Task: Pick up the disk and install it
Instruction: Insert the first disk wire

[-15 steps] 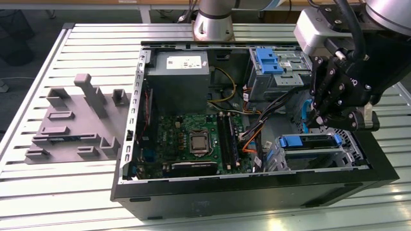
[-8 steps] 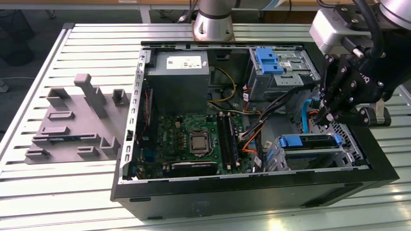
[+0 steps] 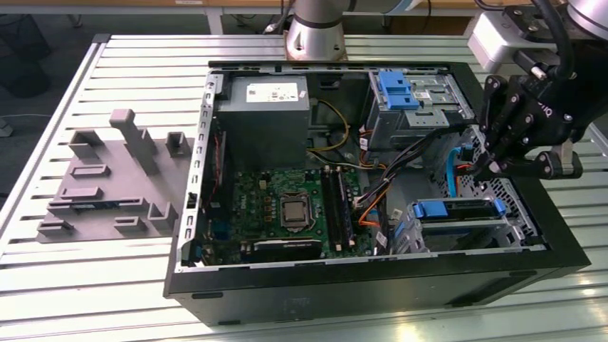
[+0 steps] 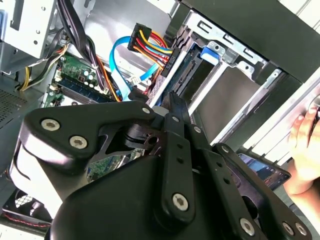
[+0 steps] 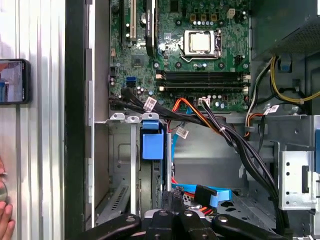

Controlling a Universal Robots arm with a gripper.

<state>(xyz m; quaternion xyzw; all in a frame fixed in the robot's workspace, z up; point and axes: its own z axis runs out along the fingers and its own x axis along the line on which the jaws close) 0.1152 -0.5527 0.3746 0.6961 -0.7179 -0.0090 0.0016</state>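
An open computer case (image 3: 380, 285) lies on the slatted metal worktop (image 3: 85, 285), taking up the middle and right of the exterior view. The disk (image 3: 456, 209) sits in the metal drive cage (image 3: 418, 239) at the lower right of that frame, inside the case, with its blue carrier facing up. In the first wrist view the same blue carrier (image 5: 151, 142) stands between the cage's rails, and in the second wrist view the disk (image 4: 195, 65) shows edge-on in the cage, with a bundle of coloured wires plugged in just beside it.

The end effector (image 3: 482, 169) hangs at the right edge of the exterior view, over the case's right wall and just above the cage. Its fingers are drawn together in both wrist views (image 5: 172, 196) (image 4: 172, 102), with nothing visibly held between them; their tips are near the disk's edge, though I cannot tell whether they touch it.

At the upper middle of the exterior view lies the grey power supply (image 3: 266, 107); to its right stands a blue bracket (image 3: 394, 89); the green motherboard (image 3: 285, 206) fills the case floor. A grey fixture plate (image 3: 105, 178) rests on the exterior view's left. A person's hand (image 4: 305, 150) rests near a phone (image 5: 12, 81) outside the case.
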